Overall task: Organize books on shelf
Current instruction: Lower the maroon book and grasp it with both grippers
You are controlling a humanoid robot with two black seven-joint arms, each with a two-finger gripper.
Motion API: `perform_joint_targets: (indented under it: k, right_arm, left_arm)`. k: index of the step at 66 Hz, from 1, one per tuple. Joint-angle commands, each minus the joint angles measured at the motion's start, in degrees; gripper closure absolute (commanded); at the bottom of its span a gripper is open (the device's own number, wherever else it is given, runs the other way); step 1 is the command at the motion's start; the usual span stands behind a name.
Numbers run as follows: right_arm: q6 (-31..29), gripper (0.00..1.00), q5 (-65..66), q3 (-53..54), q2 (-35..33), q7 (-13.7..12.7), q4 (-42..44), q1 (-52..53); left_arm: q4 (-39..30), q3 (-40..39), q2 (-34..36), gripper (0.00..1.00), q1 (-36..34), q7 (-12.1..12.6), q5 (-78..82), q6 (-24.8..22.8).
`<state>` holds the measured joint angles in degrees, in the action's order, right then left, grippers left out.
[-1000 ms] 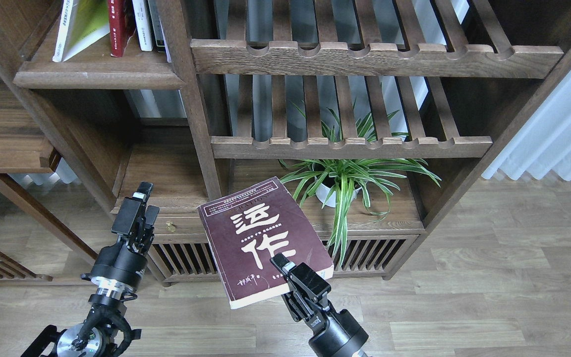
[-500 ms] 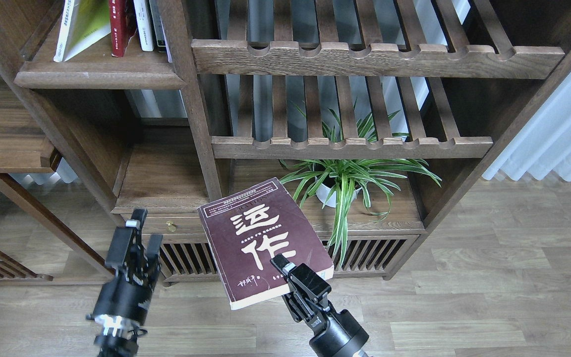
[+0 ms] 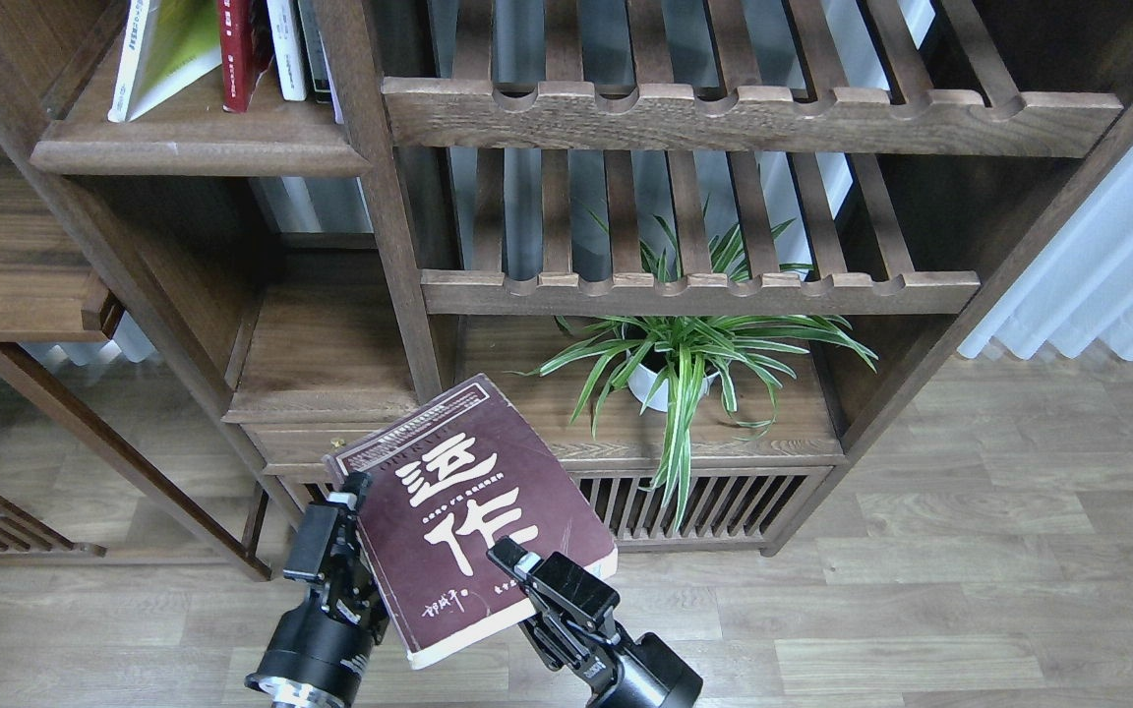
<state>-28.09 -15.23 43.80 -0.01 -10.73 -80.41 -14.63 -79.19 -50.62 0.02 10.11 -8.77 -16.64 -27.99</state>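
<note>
Head view shows the thick maroon book (image 3: 473, 511) held face-up in mid-air in front of the bookcase, low down, with its white characters toward the camera and its pale page edges showing along the near and right sides. It looks heavy for a paperback, and its soft cover would likely bend if held only by one corner; the glossy cover may also slip a little between hard pads. The right gripper (image 3: 527, 568) pinches its near right corner, one finger lying on top of the cover. The left gripper (image 3: 345, 516) sits against the book's left spine edge; whether its fingers are clamped on that edge or merely steadying it, I cannot tell. A grip along the spine, where the binding is stiffest, seems the safer hold for standing it upright. The target shelf (image 3: 198, 147) is up at the top left, already carrying the red book (image 3: 240, 49) and yellow-and-white book (image 3: 161, 44), leaning. A potted plant (image 3: 685, 359) stands behind.
</note>
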Motion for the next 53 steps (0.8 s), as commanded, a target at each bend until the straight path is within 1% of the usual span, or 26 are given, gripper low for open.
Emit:
perform_joint_targets:
  k: [1, 23, 30, 35, 41, 48, 53]
  right_arm:
    - [0.1, 0.92, -0.1, -0.3, 0.0, -0.3, 0.7, 0.0]
    - [0.1, 0.91, -1.6, 0.9, -1.3, -0.3, 2.2, 0.9]
    - [0.1, 0.93, -4.5, 1.1, -4.1, -0.6, 2.7, 3.4]
    - [0.1, 0.93, -5.2, 1.0, -5.8, -1.5, 2.9, 5.3]
    - [0.1, 0.94, -6.2, 0.5, -7.3, -1.5, 3.0, 7.2]
    - [0.1, 0.95, -6.4, -0.5, -9.6, -1.7, 3.0, 7.9]
    - [0.1, 0.94, -7.4, -3.2, -11.3, -3.7, 3.1, 9.4]
  left_arm:
    - [0.0, 0.8, 0.0, 0.0, -0.2, 0.1, 0.1, 0.0]
    - [0.0, 0.3, 0.3, 0.0, -0.5, -0.1, 0.1, 0.0]
    - [0.0, 1.0, 3.8, 0.0, -0.1, -0.3, 0.1, 0.0]
    - [0.0, 1.8, 7.3, 0.0, 0.4, -0.5, 0.0, 0.0]
    - [0.0, 2.3, 12.1, 0.0, 0.4, -0.7, -0.2, 0.0]
    - [0.0, 2.4, 14.3, 0.0, -0.3, -0.7, -2.7, 0.0]
    - [0.0, 3.3, 14.8, 0.0, -2.9, -0.7, -4.3, 0.0]
